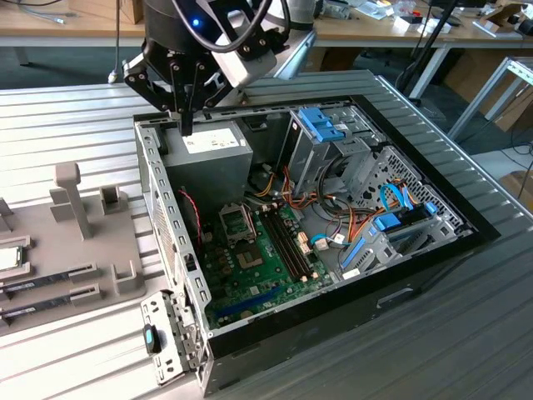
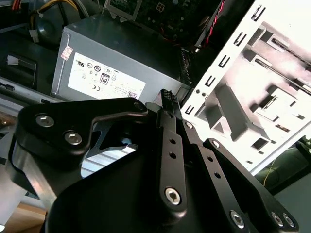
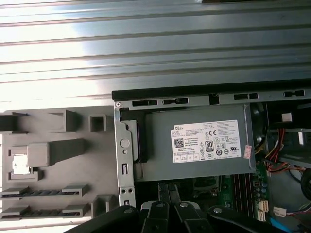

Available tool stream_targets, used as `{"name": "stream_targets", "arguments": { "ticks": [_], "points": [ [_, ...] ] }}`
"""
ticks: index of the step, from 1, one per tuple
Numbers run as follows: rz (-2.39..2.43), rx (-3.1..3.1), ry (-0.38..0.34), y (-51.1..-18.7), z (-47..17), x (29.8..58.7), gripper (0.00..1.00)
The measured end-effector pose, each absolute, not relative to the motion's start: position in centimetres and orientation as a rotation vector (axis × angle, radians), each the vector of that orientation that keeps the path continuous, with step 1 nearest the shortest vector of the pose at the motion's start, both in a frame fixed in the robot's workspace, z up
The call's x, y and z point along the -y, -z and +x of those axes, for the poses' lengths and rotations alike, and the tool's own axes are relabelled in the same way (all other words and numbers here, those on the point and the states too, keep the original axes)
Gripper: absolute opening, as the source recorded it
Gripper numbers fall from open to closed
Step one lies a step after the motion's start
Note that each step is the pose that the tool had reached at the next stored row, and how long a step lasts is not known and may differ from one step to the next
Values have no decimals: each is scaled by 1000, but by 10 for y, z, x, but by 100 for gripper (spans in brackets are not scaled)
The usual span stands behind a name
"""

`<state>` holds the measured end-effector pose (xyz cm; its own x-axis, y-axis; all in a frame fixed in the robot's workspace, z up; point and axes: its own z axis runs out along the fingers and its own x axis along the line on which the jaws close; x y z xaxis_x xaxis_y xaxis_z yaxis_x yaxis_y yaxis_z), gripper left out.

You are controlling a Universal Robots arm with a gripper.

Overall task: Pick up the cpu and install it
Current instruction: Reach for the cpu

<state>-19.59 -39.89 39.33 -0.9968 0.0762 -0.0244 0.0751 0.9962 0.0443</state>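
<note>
The cpu lies flat in a holder at the left end of the grey tray, silver top with a green rim, cut by the exterior view's left edge. In the first wrist view the cpu is a bright square in its holder. My gripper hangs over the back left corner of the open computer case, above the grey power supply, far from the cpu. Its fingers are shut with nothing between them, and in the second wrist view the gripper meets at the tips. The motherboard's socket sits inside the case.
Two long dark memory sticks lie on the tray beside the cpu, with grey upright posts behind them. Cables and blue drive brackets fill the case's right half. The case stands on a ribbed metal table.
</note>
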Motion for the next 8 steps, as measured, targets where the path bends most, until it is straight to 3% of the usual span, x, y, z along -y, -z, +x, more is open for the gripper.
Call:
{"name": "stream_targets", "arguments": {
  "ticks": [8],
  "points": [
    [118,-3113,-68,-393,-202,399,11]
  ]
}}
